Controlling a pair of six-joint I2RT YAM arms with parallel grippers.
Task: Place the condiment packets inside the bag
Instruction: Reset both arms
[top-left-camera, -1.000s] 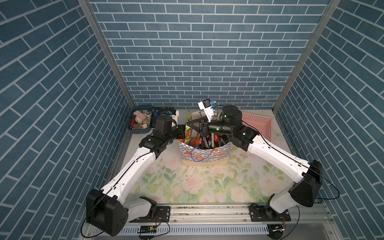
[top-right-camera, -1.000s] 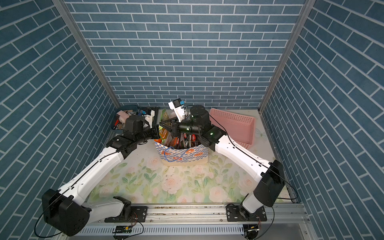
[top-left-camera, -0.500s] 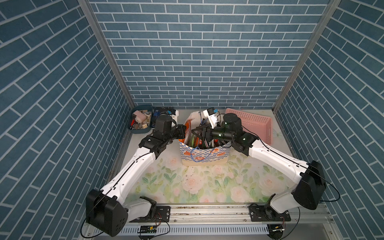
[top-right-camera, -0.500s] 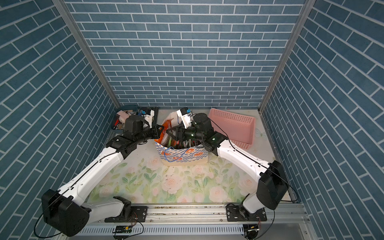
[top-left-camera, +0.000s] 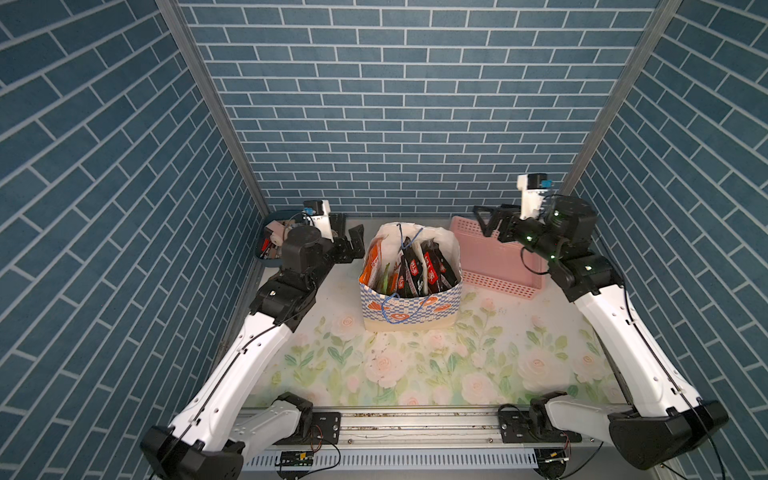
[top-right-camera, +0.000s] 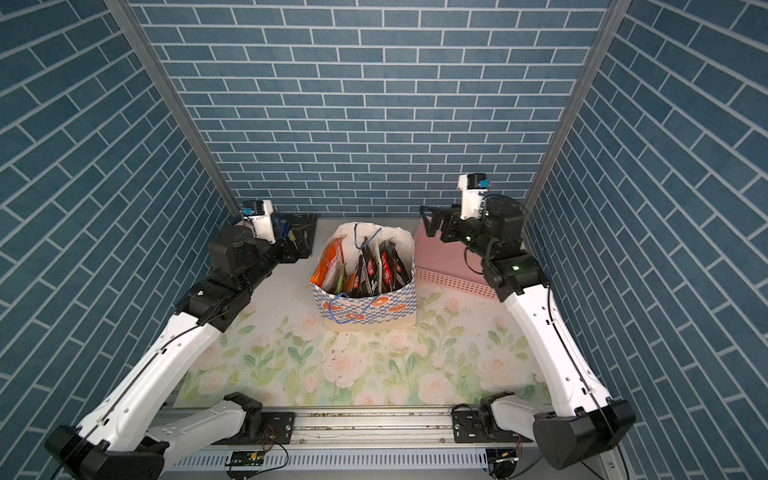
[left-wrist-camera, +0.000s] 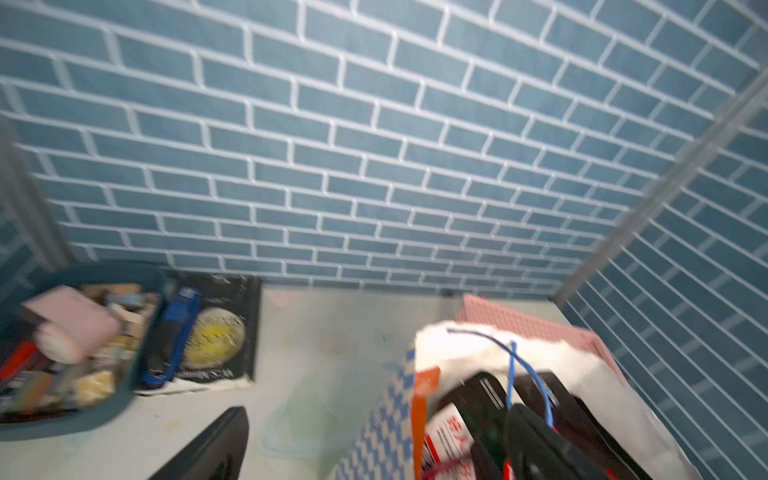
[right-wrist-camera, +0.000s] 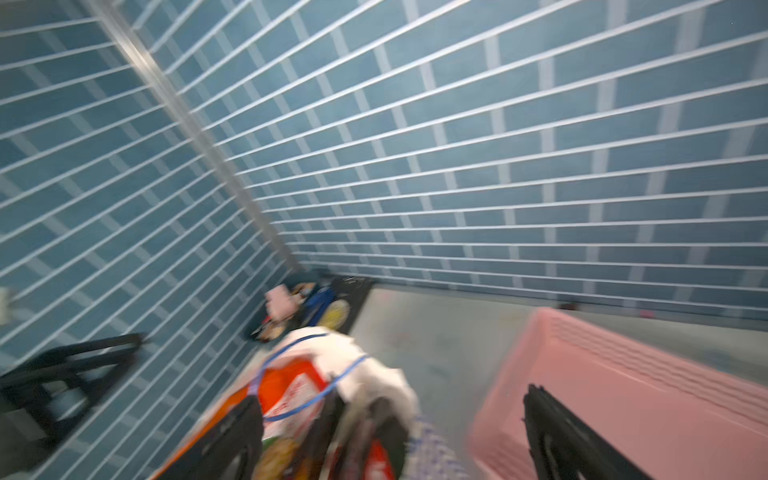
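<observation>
The paper gift bag with blue-and-white checks, orange motifs and blue cord handles (top-left-camera: 409, 309) is standing upright on the pale floral table mat (top-left-camera: 415, 361), midway across and toward the back wall. The flat glossy condiment packets, orange, black and green with red logos (top-left-camera: 409, 268), are standing on edge inside it, packed together, their tops showing at its open mouth. The left gripper (top-left-camera: 350, 246) is hovering just beside the bag's left side, its black fingers spread wide and holding nothing. The right gripper (top-left-camera: 489, 222) is hanging over the pink slotted plastic basket (top-left-camera: 494, 266), apart from the bag, fingers likewise spread and empty. A dark blue tray of small oddments (top-left-camera: 262, 258) is sitting in the back left corner.
</observation>
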